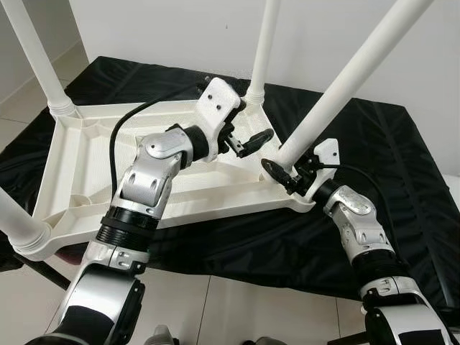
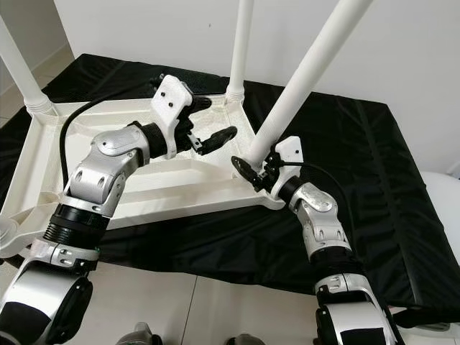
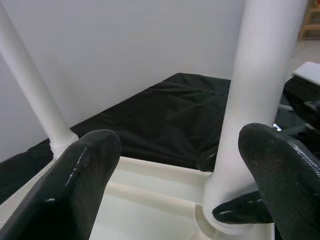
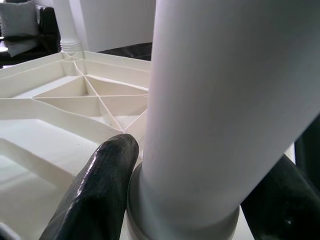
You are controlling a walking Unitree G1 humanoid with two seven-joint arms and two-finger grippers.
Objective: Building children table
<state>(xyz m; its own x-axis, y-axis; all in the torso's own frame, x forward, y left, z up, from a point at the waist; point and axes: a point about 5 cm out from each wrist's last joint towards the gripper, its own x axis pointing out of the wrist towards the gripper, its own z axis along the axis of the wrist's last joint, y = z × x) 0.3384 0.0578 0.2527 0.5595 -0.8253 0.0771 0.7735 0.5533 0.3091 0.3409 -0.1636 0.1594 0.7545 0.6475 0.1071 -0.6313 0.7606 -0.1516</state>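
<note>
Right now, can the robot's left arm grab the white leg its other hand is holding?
Probably yes. The left gripper hangs open beside that table leg, nothing between them, and the right gripper grips only its base.

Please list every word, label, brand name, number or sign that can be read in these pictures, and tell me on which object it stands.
There is no readable text. The upside-down white table top, its white legs, the black cloth, the wall, the left gripper and the right gripper carry no legible words, numbers or signs.

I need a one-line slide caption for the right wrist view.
Right gripper shut on white table leg above ribbed tabletop underside.
</note>
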